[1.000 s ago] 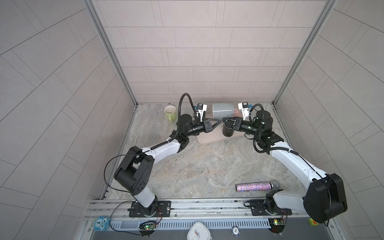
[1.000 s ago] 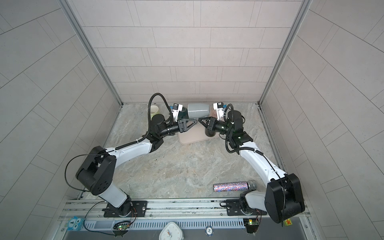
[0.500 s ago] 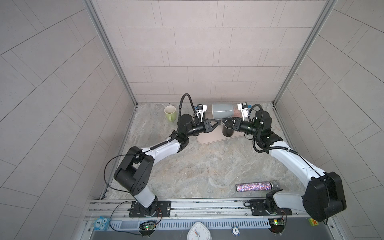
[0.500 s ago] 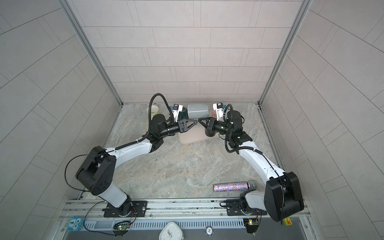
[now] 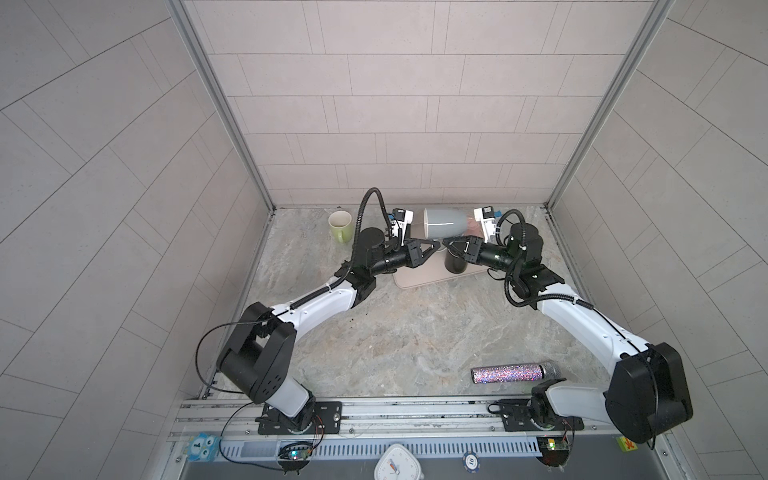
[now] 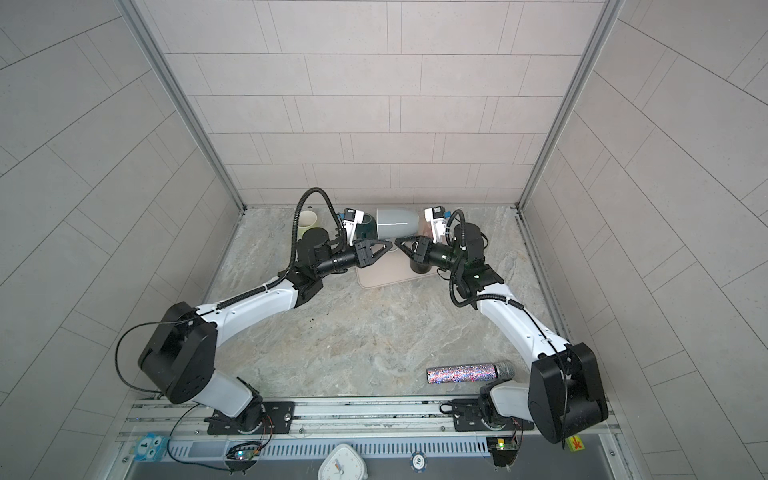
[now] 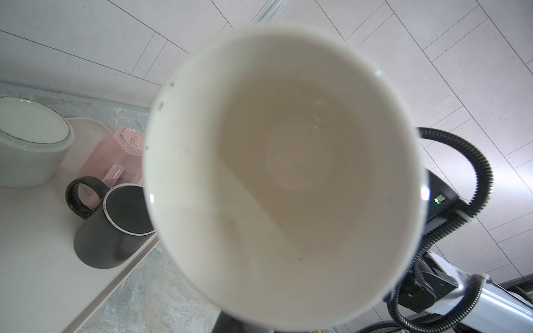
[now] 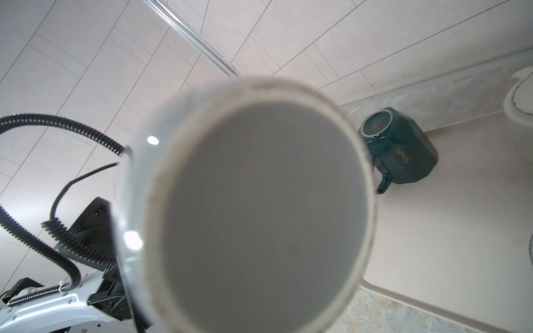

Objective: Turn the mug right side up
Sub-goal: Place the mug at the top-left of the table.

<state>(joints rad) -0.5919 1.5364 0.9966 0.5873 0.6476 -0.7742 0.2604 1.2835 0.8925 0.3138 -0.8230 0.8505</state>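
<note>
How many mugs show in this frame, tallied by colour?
Grey mug: 1
Light green mug: 1
Black mug: 1
Pink mug: 1
Dark green mug: 1
White mug: 1
Total: 6 mugs

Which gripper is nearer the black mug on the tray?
Right. Right gripper is just over the black mug; left gripper is beside it, farther out over the tray.
</note>
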